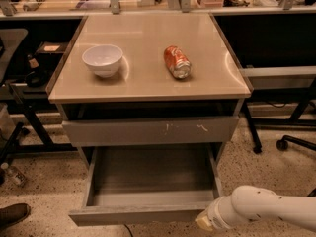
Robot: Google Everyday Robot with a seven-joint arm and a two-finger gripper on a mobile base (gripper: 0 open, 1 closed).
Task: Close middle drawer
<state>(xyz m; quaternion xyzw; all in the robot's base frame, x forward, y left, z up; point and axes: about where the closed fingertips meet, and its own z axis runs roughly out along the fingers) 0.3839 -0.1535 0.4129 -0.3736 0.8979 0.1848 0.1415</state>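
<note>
The middle drawer point(136, 215) stands pulled far out of the grey cabinet, its flat grey front low in the camera view and its grey tray interior point(153, 174) bare. Above it sits a shut grey drawer front with white scratch marks point(150, 131). My white arm comes in from the lower right. The gripper point(205, 223) is at its tip, at the open drawer's front right corner, just above the frame's bottom edge.
On the beige cabinet top point(148, 28) stand a white bowl point(102, 59) and a tipped orange soda can point(177, 61). A chair base with a caster point(282, 143) is on the right. A shoe point(12, 214) and a bottle point(12, 174) lie on the floor to the left.
</note>
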